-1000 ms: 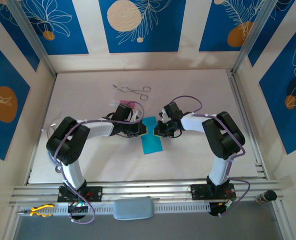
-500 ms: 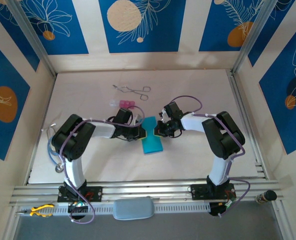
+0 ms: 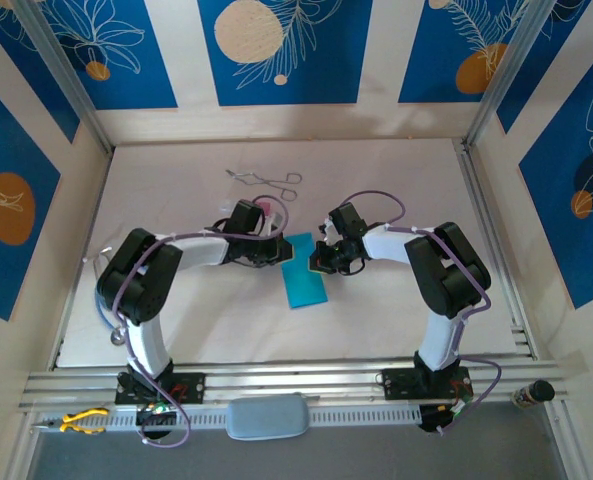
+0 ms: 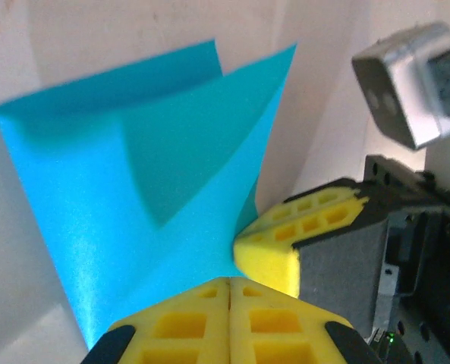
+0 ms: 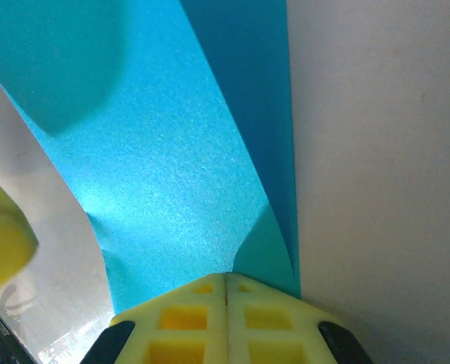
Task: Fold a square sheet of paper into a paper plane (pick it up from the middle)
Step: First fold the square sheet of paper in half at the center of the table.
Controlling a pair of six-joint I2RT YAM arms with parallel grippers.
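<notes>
- Square sheet of thin cyan-blue paper [image 3: 304, 282] lies mid-table on the white table [image 3: 176, 320], between the two grippers. Its near part is flat and its far end is lifted and partly folded.
- Left gripper [image 3: 279, 252] has moved away from the near edge over the last second, ending closer to the small pink block [image 3: 263, 207]. The metal forceps [image 3: 266, 180] beyond it are untouched.
- The sheet's far end changed with that move. It was narrow, spread wider for a moment, and now shows as a tilted corner.
- In the left wrist view the sheet [image 4: 95, 197] carries a darker triangular flap doubled over it. The left gripper [image 4: 229, 299] has its yellow jaws pressed together on the sheet's edge.
- Right gripper [image 3: 319, 260] has hardly shifted. In its own view its jaws [image 5: 225, 292] are pinched tight on the paper [image 5: 156, 167], which curves up away from them.
- One of the right gripper's yellow pads [image 4: 293, 243] sits just beside the left gripper's tips, so both hold neighbouring spots on the same end.
- My reading is that a diagonal corner fold for the nose is being laid over while the right side anchors the sheet. The flap looks loose and uncreased, and no pointed wedge exists yet, so much folding remains.
</notes>
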